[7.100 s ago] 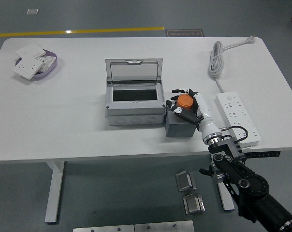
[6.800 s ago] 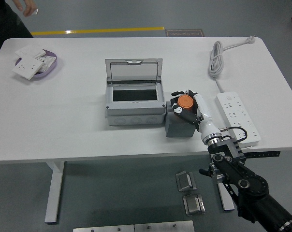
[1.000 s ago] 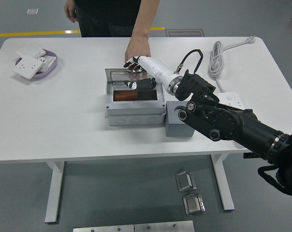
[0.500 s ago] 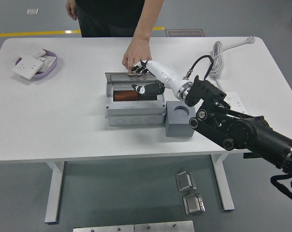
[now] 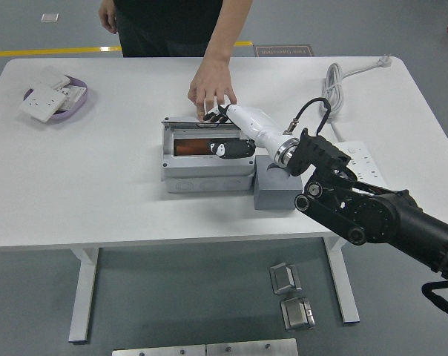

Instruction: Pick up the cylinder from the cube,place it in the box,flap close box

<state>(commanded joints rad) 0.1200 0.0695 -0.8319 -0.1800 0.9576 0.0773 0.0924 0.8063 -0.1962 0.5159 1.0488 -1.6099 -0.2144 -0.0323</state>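
Overhead, right hand (image 5: 235,132) fingers spread on the box (image 5: 208,156) lid — person's hand (image 5: 211,90) crowding alongside, cube (image 5: 277,187) beside.

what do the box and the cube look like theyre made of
Box: probably moulded plastic, light grey and matte, with round knockout marks on its front wall. Cube: darker grey, matte, sharp-edged; could be plastic, foam or painted metal, the view cannot settle it.

White table (image 5: 98,185) carries box (image 5: 207,175), cube (image 5: 274,193), power strip (image 5: 365,167), bowl (image 5: 55,113).

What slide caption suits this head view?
Robot's right hand and a person's hand at the box lid; cylinder inside.
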